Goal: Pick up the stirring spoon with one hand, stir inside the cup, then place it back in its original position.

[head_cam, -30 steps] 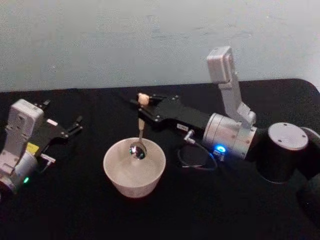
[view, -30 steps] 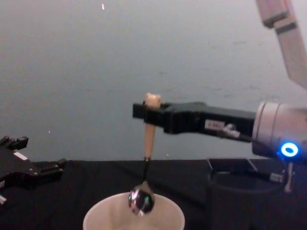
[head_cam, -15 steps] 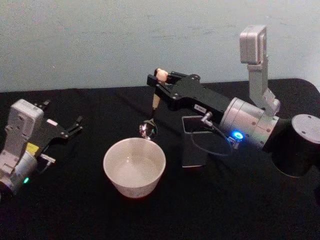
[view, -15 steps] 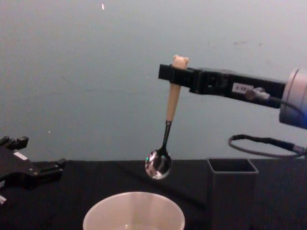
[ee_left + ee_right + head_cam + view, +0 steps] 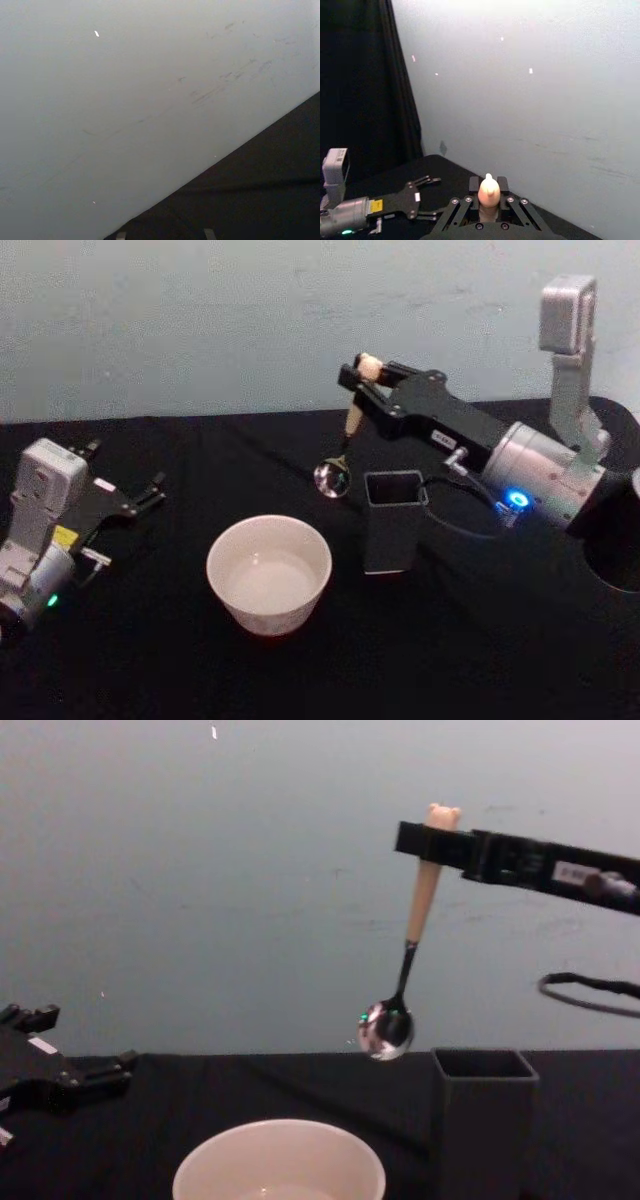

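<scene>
My right gripper (image 5: 362, 373) is shut on the cream handle of the stirring spoon (image 5: 352, 422), just under its tiny bear head (image 5: 489, 189). The spoon (image 5: 421, 910) hangs tilted in the air, and its shiny bowl (image 5: 386, 1028) is level with the top of the dark grey square holder (image 5: 485, 1115) and just left of it. The cream-white cup (image 5: 268, 570) stands on the table, lower and left of the spoon, with some liquid inside it. My left gripper (image 5: 125, 475) rests open at the table's left side.
A black cloth covers the table (image 5: 150, 660), and a pale wall rises behind it. A black cable (image 5: 590, 995) loops from the right arm above the holder. The right arm's dark base (image 5: 615, 540) sits at the far right.
The right gripper has lifted the spoon out of the cup and carried it up and to the right, so its bowl now hangs beside the holder's mouth. The left arm has not moved.
</scene>
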